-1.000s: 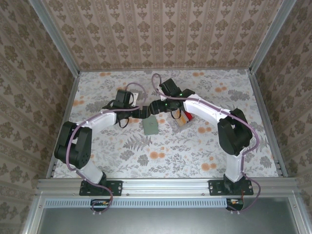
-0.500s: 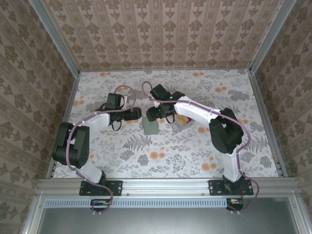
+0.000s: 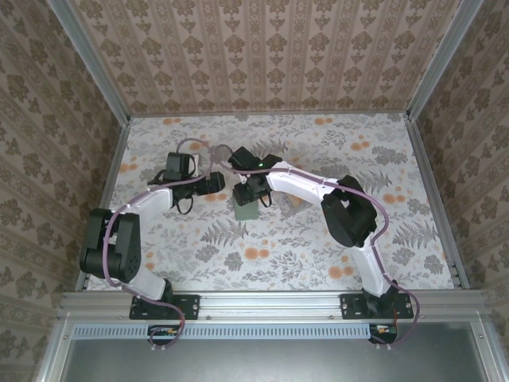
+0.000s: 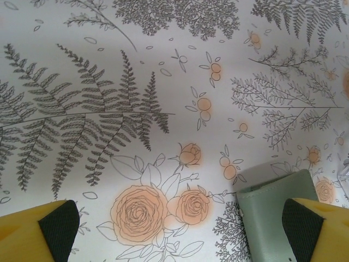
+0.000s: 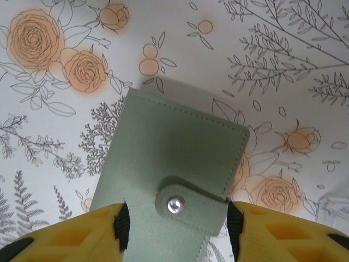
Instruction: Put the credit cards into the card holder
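Observation:
The sage-green card holder [image 3: 245, 212] lies flat on the flowered table, its snap tab fastened. In the right wrist view the card holder [image 5: 180, 147] sits between my right gripper's [image 5: 177, 224] fingers; the pads stand at its two long edges and the jaws are about half open and closing. The right gripper [image 3: 253, 193] hovers just behind the wallet. My left gripper [image 3: 225, 185] is to its left, open, with bare table between its fingers [image 4: 54, 226]. A corner of the card holder [image 4: 272, 218] lies by its right finger. The credit cards are hidden behind the right arm.
A bit of the clear plastic tray [image 3: 300, 201] peeks out under the right forearm, right of the wallet; its edge [image 5: 334, 204] shows at the right of the right wrist view. Walls close in the table on three sides.
The right gripper has swung left and toward me, from the tray to over the card holder. The left gripper has drawn back to the left. The wallet has stayed put.

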### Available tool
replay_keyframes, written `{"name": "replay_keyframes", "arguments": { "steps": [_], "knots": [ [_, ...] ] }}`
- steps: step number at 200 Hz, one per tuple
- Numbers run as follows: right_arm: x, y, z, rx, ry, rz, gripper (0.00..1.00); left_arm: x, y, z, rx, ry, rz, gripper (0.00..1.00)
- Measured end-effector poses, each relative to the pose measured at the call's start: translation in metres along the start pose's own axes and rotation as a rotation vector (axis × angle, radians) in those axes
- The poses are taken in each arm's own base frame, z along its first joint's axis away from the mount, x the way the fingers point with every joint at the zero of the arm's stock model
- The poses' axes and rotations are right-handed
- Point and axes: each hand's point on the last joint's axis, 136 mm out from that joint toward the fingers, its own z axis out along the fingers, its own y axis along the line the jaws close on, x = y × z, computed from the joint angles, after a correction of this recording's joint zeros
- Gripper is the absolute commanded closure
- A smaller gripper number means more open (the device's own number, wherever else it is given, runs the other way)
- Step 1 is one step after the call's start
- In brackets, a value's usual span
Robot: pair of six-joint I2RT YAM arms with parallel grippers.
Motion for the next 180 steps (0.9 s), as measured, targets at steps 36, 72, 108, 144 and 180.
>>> {"name": "replay_keyframes", "arguments": {
  "steps": [36,72,108,144,180],
  "knots": [
    [0.007,-0.002,0.007,0.032,0.027,-0.013,0.50,0.000,0.005,-0.001,-0.008,-0.003,-0.021,0.00],
    [0.010,-0.001,0.008,0.058,0.036,-0.027,0.50,-0.002,0.007,-0.001,-0.010,-0.007,-0.033,0.00],
    [0.011,0.004,0.016,0.062,0.046,-0.037,0.51,-0.002,0.007,-0.002,-0.010,-0.007,-0.038,0.00],
    [0.012,0.001,0.026,0.086,0.056,-0.040,0.56,-0.002,0.009,-0.002,-0.013,-0.009,-0.045,0.00],
    [0.010,-0.004,0.025,0.112,0.047,-0.048,0.76,-0.002,0.010,-0.002,-0.013,-0.009,-0.046,0.00]
  ]
}}
